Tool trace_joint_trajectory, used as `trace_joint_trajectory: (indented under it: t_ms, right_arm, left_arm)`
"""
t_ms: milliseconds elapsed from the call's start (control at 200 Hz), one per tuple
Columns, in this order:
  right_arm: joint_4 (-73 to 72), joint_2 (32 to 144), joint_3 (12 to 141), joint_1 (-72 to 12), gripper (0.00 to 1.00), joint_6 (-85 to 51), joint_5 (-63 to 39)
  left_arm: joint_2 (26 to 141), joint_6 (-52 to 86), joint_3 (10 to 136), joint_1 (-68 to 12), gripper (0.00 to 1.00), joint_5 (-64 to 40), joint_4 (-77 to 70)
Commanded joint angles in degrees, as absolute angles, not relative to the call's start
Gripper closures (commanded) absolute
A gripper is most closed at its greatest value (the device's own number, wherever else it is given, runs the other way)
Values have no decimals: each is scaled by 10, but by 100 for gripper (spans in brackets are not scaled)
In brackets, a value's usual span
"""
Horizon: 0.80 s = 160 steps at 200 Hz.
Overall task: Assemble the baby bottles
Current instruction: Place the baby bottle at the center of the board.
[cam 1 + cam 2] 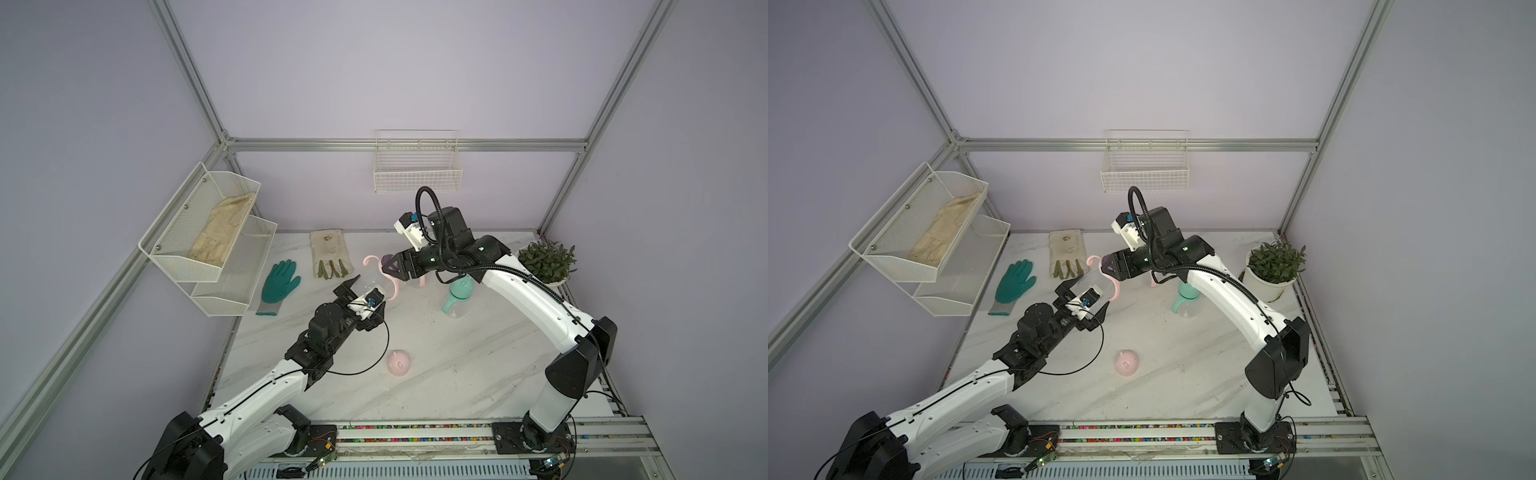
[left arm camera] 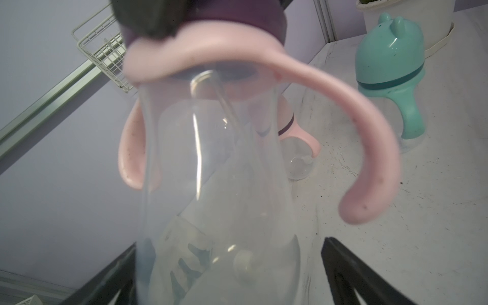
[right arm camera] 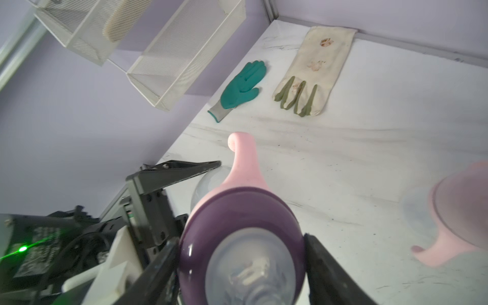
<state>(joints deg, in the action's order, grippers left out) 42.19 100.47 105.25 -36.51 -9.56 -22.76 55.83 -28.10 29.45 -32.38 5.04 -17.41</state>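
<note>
A clear baby bottle (image 1: pixel 372 284) (image 1: pixel 1092 277) hangs tilted in the air between my two grippers. It wears a pink two-handled ring (image 2: pixel 317 87) and a purple collar (image 3: pixel 237 211) with a nipple. My right gripper (image 1: pixel 392 266) (image 3: pixel 239 237) is shut on that collar. My left gripper (image 1: pixel 365 297) (image 2: pixel 229 243) stands open around the bottle's base, with a gap beside one finger. A mint bottle (image 1: pixel 457 295) (image 2: pixel 388 66) with its eared cap stands on the table. A second pink bottle (image 2: pixel 295 137) (image 3: pixel 459 211) stands behind it. A pink dome cap (image 1: pixel 400 363) (image 1: pixel 1127 363) lies alone at mid-table.
A potted plant (image 1: pixel 546 262) stands at the back right. A teal glove (image 1: pixel 280 282) and a cream glove (image 1: pixel 330 253) lie at the back left. A white mesh shelf (image 1: pixel 208 232) hangs on the left wall, a wire basket (image 1: pixel 417 166) on the back wall.
</note>
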Motion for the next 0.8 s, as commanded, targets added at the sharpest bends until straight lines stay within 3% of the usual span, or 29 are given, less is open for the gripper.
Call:
trace_joint_trajectory:
  t_ms: [0, 260, 585, 795]
  right_arm:
    - [435, 1030, 1071, -366, 100, -39, -114]
    - [360, 1048, 1005, -410, 100, 16, -28]
    - [314, 1085, 961, -446, 100, 50, 65]
    - [331, 1118, 975, -450, 100, 58, 99]
  left_arm:
    - [504, -192, 318, -323, 0, 38, -133]
    - [472, -95, 375, -297, 0, 106, -89]
    - [494, 23, 425, -189, 0, 48, -51]
    - [481, 36, 417, -164, 0, 32, -51]
